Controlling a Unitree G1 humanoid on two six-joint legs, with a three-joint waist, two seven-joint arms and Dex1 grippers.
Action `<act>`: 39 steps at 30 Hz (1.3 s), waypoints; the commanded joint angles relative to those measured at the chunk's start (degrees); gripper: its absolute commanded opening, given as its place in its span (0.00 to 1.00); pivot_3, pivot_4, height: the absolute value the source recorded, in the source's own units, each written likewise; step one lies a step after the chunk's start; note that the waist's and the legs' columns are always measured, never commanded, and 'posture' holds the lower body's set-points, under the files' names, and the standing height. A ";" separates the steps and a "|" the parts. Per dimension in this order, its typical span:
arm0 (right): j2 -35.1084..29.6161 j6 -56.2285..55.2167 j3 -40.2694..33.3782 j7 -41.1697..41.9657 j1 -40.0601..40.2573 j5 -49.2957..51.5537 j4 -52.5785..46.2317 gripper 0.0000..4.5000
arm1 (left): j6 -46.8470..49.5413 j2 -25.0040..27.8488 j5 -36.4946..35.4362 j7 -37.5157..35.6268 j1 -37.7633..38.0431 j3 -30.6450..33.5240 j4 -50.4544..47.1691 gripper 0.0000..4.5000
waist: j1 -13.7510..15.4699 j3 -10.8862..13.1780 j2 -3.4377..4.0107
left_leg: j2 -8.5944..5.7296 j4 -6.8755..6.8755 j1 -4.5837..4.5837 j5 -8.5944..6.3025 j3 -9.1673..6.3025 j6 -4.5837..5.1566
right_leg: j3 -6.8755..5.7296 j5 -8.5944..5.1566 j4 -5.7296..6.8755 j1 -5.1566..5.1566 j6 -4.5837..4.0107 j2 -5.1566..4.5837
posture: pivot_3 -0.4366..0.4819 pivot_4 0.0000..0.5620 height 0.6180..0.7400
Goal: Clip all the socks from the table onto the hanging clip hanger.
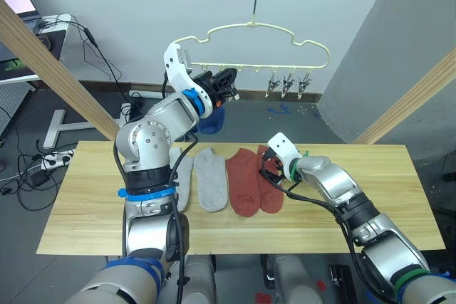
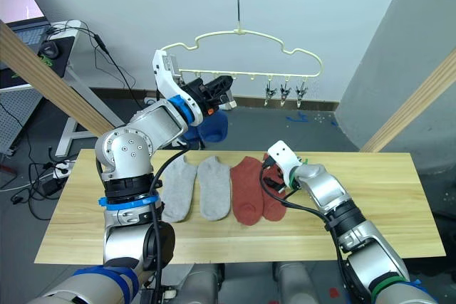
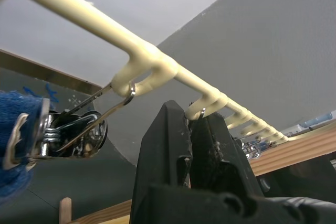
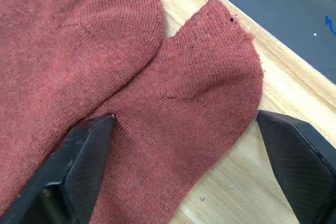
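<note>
The cream clip hanger point(image 1: 285, 33) hangs by its hook above the far edge of the table point(image 1: 92, 204). A blue sock point(image 1: 210, 123) dangles from a clip point(image 3: 79, 129) near the hanger's left end. My left gripper point(image 1: 225, 87) is raised right beside it, shut on the neighbouring clip under the bar point(image 3: 202, 111). Two light grey socks point(image 1: 210, 179) and two rust red socks point(image 1: 244, 181) lie side by side on the table. My right gripper point(image 4: 185, 118) is open, low over the rightmost red sock point(image 4: 199, 98), a finger at each side of its cuff end.
Three free metal clips point(image 1: 288, 83) hang at the hanger's right end. Slanted wooden beams point(image 1: 50, 69) stand at both sides of the table. A desk with a monitor and cables point(image 1: 28, 26) is at the far left.
</note>
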 commanded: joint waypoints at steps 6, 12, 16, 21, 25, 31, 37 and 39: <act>-0.13 0.89 -0.94 1.82 2.05 -2.83 0.47 0.33 | -0.30 0.10 -1.53 0.13 0.04 0.08 -2.86 0.00 | 0.00 0.00 0.00 | 0.00 0.00 0.01 0.00 0.00 0.00 | 0.00 0.00 0.00 0.01 0.00 0.00 | 0.51 0.55 1.00; -1.56 2.99 -0.82 3.21 3.75 -3.97 -3.85 0.02 | 1.94 0.74 -4.31 0.49 -0.70 2.61 -1.72 0.00 | 0.01 0.00 0.00 | -0.01 0.00 0.01 0.00 0.00 0.00 | 0.01 0.00 0.00 0.02 0.01 0.00 | 0.50 0.55 1.00; -3.32 8.07 -1.19 5.50 4.76 -2.53 -13.38 0.02 | 2.43 2.17 -4.97 0.64 -1.35 3.70 -0.25 0.00 | 0.01 0.00 0.00 | 0.00 -0.02 0.00 0.00 0.00 0.00 | 0.00 0.00 -0.02 0.01 0.01 0.00 | 0.50 0.55 1.00; -7.93 14.87 -1.56 8.75 5.13 -0.98 -26.77 0.02 | 2.91 2.27 -6.39 1.18 -1.78 4.03 0.22 0.00 | -0.03 0.02 0.02 | -0.01 -0.03 0.00 0.00 0.00 0.00 | 0.01 0.00 -0.04 -0.01 0.01 0.00 | 0.49 0.53 1.00; -12.73 20.01 -2.74 11.51 5.23 1.07 -36.47 0.02 | 3.75 1.67 -8.40 2.79 -2.13 5.44 1.20 0.00 | 0.00 0.02 0.02 | -0.01 -0.05 -0.01 0.00 0.00 0.00 | 0.00 0.00 -0.08 -0.01 0.01 0.00 | 0.49 0.53 1.00; -17.11 25.80 -4.95 15.94 2.71 7.04 -46.85 0.02 | 6.56 1.09 -12.88 6.53 -3.56 9.16 4.14 0.00 | -0.16 0.02 0.01 | -0.01 -0.06 -0.01 -0.01 -0.01 0.00 | -0.01 0.00 -0.12 0.00 0.02 0.00 | 0.47 0.54 1.00; -14.61 26.18 -5.15 15.88 -3.29 10.17 -46.15 0.02 | 8.76 0.98 -17.05 10.22 -5.03 11.64 6.36 0.00 | -0.19 0.02 0.01 | 0.00 -0.05 0.00 -0.01 -0.01 0.00 | 0.00 0.00 -0.11 0.00 0.02 0.01 | 0.47 0.53 1.00; -13.44 25.37 -4.63 15.47 -5.11 10.18 -44.32 0.02 | 9.44 1.38 -17.99 10.62 -4.96 11.43 6.37 0.00 | -0.12 0.02 0.01 | -0.02 -0.06 -0.01 -0.01 0.00 0.00 | 0.00 0.00 -0.13 0.00 0.02 0.00 | 0.47 0.53 1.00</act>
